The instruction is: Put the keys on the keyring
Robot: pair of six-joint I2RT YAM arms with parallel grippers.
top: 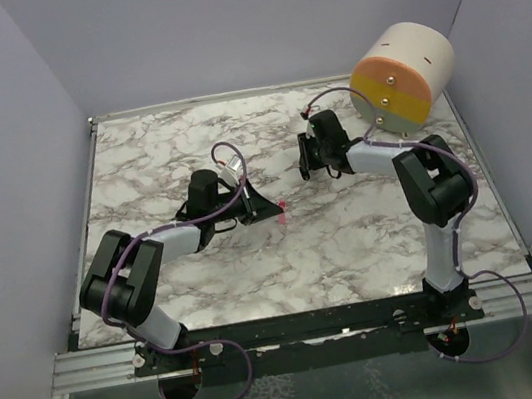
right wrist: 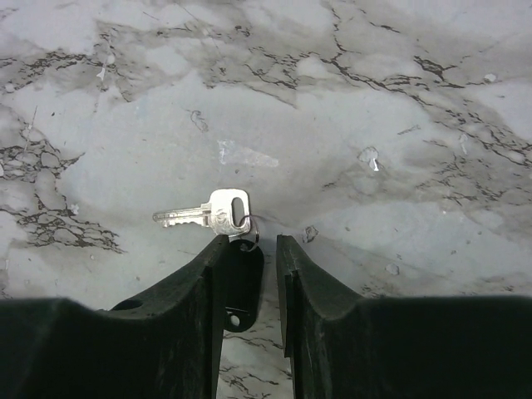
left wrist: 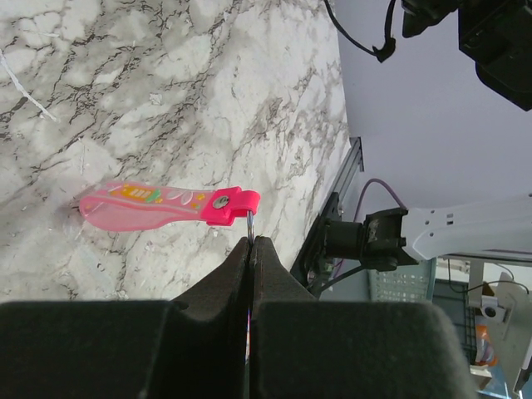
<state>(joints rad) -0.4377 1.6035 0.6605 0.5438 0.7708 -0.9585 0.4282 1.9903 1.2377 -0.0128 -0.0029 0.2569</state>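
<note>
The keyring is a pink-red strip hanging from my left gripper above the marble, seen in the top view as a pink spot. Its thin metal ring sticks out from the red end, pinched between the fingertips of my left gripper, which is shut on it. In the right wrist view the key lies flat: a silvery key joined by a small wire loop to a black oval tag. My right gripper is low over it, jaws apart, the black tag between them and close against the left finger.
A beige and orange cylinder lies at the back right corner. Pale walls enclose the marble table on three sides. The right arm shows at the upper right of the left wrist view.
</note>
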